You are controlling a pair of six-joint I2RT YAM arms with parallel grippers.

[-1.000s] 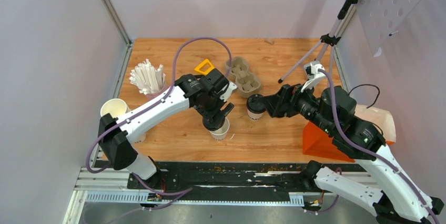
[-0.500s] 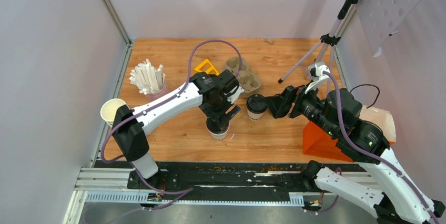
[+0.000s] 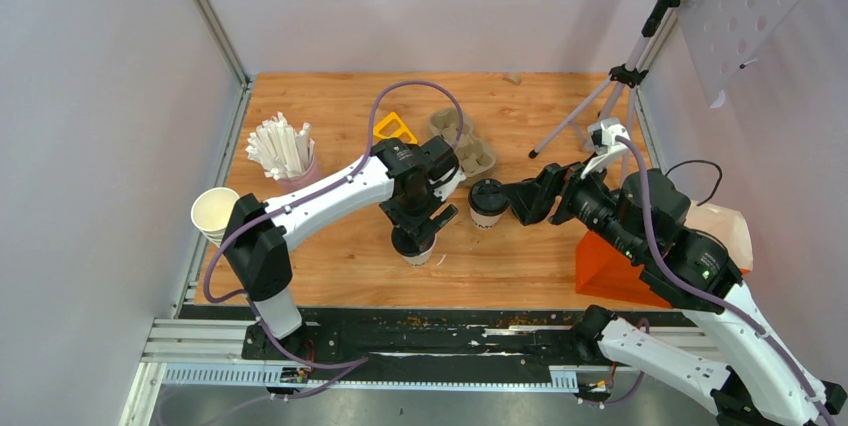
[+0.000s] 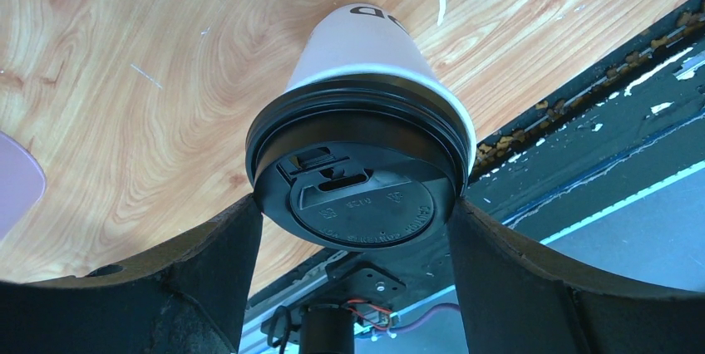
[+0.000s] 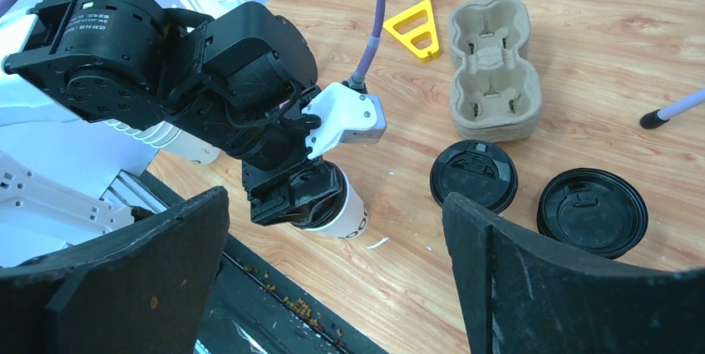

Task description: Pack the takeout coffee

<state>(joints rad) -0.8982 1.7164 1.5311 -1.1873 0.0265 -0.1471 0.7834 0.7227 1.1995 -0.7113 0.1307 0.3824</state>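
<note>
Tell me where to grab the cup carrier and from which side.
Pinch the carrier at its narrow waist, from straight above, one finger in each side notch. It lies flat, pockets up, and the waist is its slimmest part. Probably use the open right gripper; the left gripper holds a lidded cup.

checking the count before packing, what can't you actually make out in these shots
- cup in the left fingers: top view, the left arm covers its lid; its print is cut off or too small everywhere
- second lidded cup: missing from top view, under the right fingers
- what's inside the cups: lids hide it, every view
- carrier: top view, partly behind the left arm
</note>
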